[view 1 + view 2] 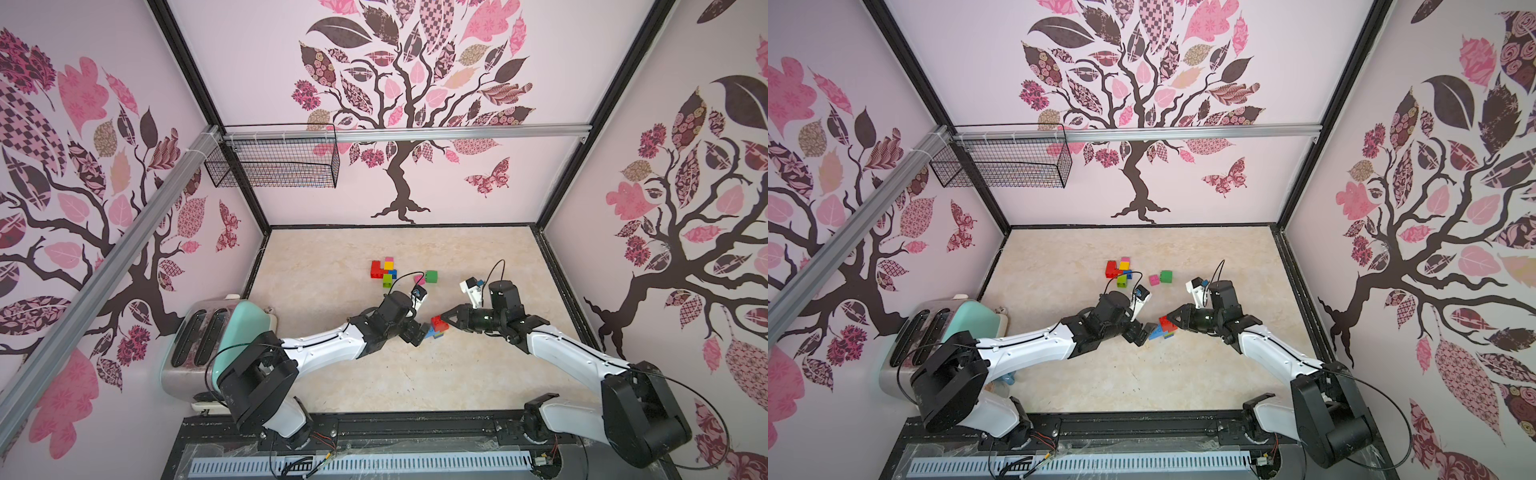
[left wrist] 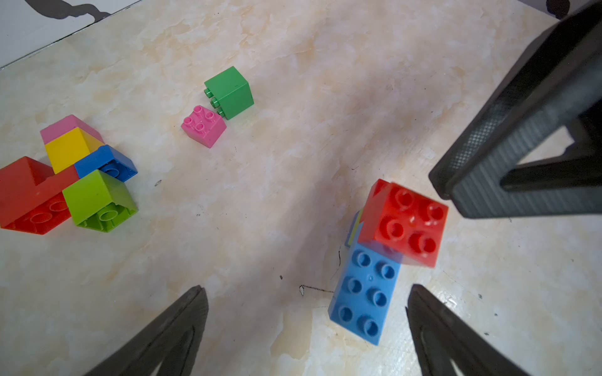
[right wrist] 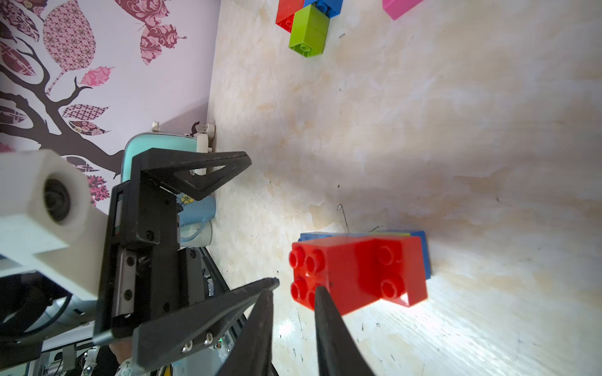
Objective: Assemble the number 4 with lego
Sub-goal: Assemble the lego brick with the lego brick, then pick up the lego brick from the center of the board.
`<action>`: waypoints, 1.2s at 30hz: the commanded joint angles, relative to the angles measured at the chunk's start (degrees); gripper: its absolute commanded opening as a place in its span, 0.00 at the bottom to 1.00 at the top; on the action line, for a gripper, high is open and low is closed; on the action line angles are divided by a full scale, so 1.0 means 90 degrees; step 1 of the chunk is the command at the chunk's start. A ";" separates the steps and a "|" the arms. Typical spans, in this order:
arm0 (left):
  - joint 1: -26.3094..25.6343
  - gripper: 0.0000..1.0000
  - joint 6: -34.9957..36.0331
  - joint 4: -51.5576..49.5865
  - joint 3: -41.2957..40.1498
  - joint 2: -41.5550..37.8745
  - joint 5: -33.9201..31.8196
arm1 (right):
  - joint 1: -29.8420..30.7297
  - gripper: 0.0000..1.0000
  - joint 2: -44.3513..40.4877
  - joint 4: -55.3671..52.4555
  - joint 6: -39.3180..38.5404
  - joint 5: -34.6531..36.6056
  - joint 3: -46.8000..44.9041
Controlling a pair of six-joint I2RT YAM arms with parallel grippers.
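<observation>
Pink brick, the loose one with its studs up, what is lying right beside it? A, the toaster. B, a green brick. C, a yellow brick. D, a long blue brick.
B: in the left wrist view a green brick lies on its side right next to the pink brick, its studs turned toward it, and both top views show the same pair.
</observation>
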 commanded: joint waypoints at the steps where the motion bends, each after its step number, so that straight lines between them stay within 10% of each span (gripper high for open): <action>1: -0.0011 0.98 0.0125 0.0096 -0.0078 0.0205 0.0075 | 0.0083 0.27 0.0136 -0.0157 -0.0101 0.0048 0.0313; 12: -0.0006 0.98 0.0168 0.0071 0.0146 0.0380 0.0010 | 0.0079 0.32 0.0017 -0.0380 -0.0237 0.0356 0.0622; 18: 0.0045 0.98 0.0151 -0.0018 0.0076 0.0100 -0.0108 | 0.0069 0.61 0.0031 -0.0437 -0.0591 0.1500 0.0995; 27: 0.0452 0.98 -0.1097 -0.1075 -0.0438 -0.1908 -0.2365 | -0.0115 0.76 0.2560 -0.1467 -0.1848 0.2859 0.3102; 36: 0.0653 0.98 -0.2369 -0.2030 -0.0598 -0.2761 -0.3051 | -0.0103 0.79 0.4877 -0.2307 -0.3035 0.2197 0.5587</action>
